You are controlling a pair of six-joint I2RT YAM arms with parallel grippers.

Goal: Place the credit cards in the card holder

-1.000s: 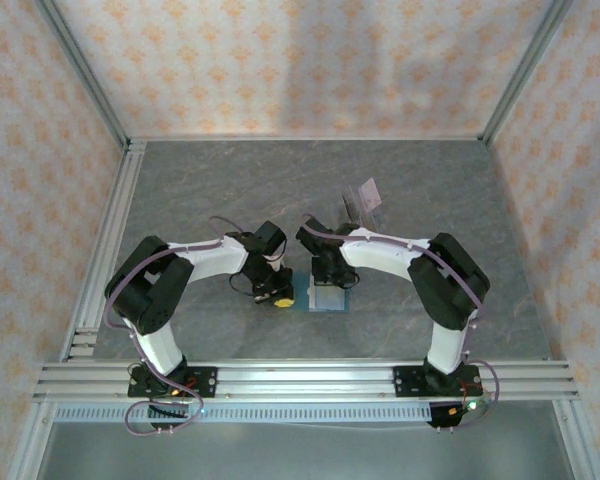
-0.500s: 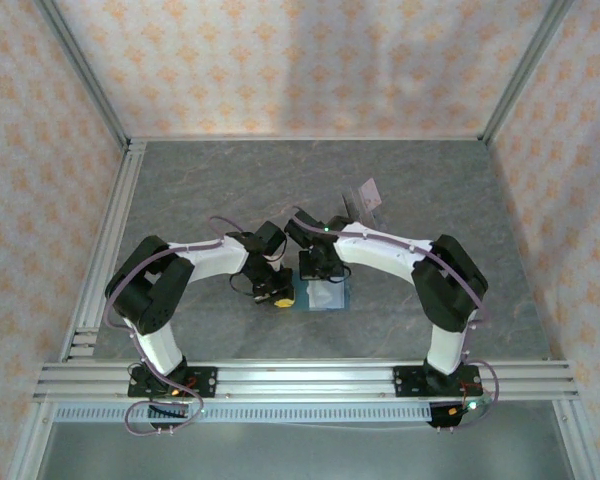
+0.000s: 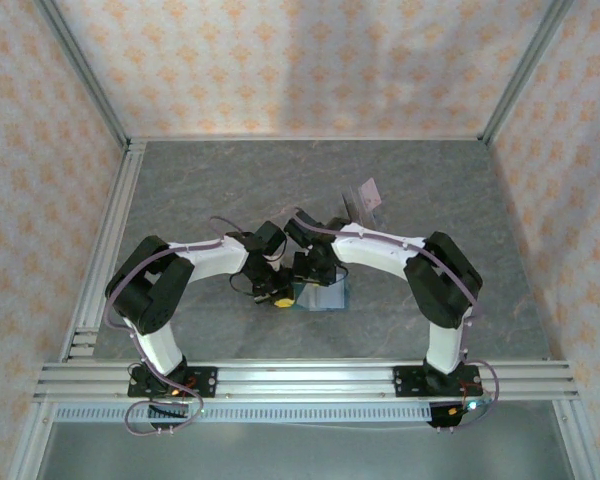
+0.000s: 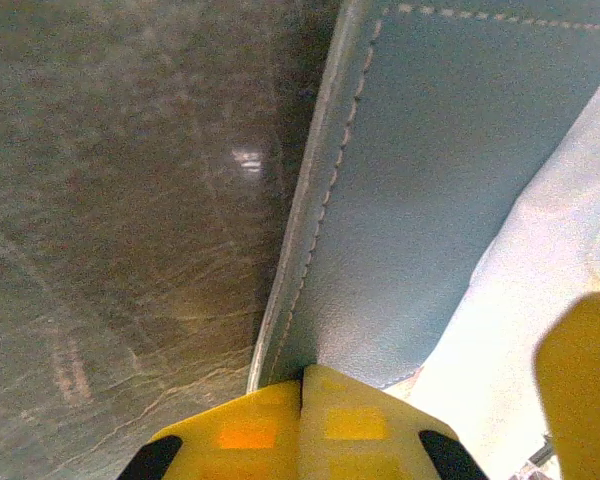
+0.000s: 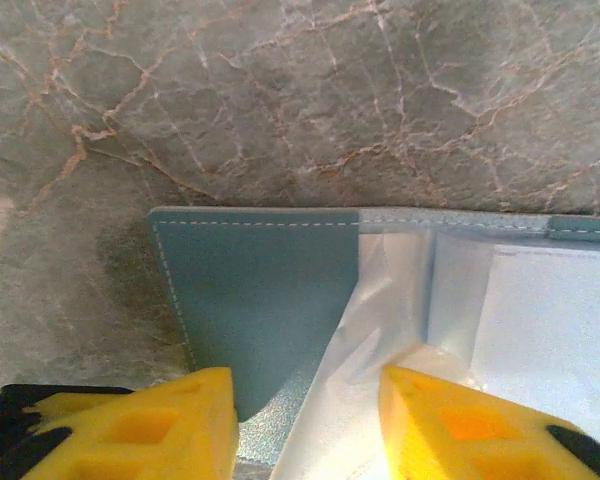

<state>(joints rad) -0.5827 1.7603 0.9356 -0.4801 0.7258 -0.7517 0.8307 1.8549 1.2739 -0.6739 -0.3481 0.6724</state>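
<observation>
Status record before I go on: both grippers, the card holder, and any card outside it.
left gripper: shut, tips at the card holder's edge; whether it pinches that edge, cannot tell
right gripper: open, fingers apart above the holder, nothing held
card holder: lying open on the table, teal flap and pale pockets facing up
cards in pockets: cannot tell
clear stand: beyond the arms, apart from the holder
pinkish card: in the stand
</observation>
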